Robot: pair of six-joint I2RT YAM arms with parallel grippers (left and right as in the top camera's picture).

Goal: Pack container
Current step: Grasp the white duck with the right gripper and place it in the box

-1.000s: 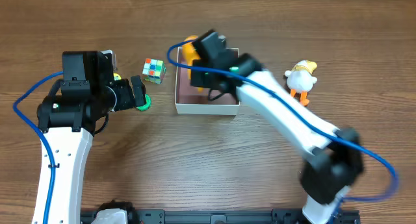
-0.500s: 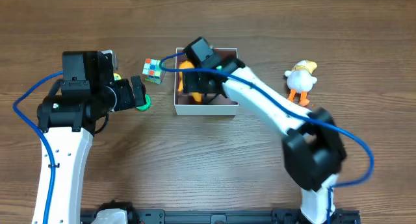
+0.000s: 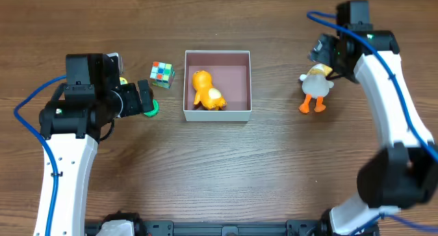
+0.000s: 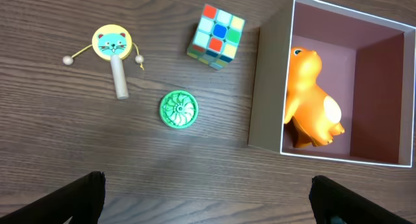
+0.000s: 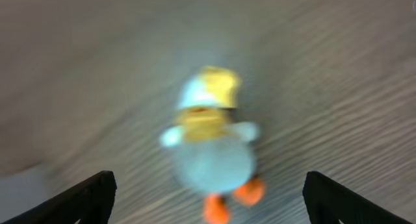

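Sitting mid-way across the table point(image 3: 219, 174), the container point(image 3: 217, 115) has bare wood along its near and right walls; an orange toy point(image 3: 205, 91) hugs its left inner wall, leaving pink floor free; the right gripper point(image 5: 211, 201) gapes wide, holding nothing, over the white duck point(image 3: 316, 87); the left gripper point(image 4: 208, 201) is likewise spread and empty, short of the cube point(image 4: 216, 36) and green disc point(image 4: 178, 109).

Colour cube point(image 4: 216, 36) near green disc point(image 4: 178, 109), cat rattle point(image 4: 113, 49); white duck point(image 3: 317, 85) apart, wooden table point(image 3: 205, 174).
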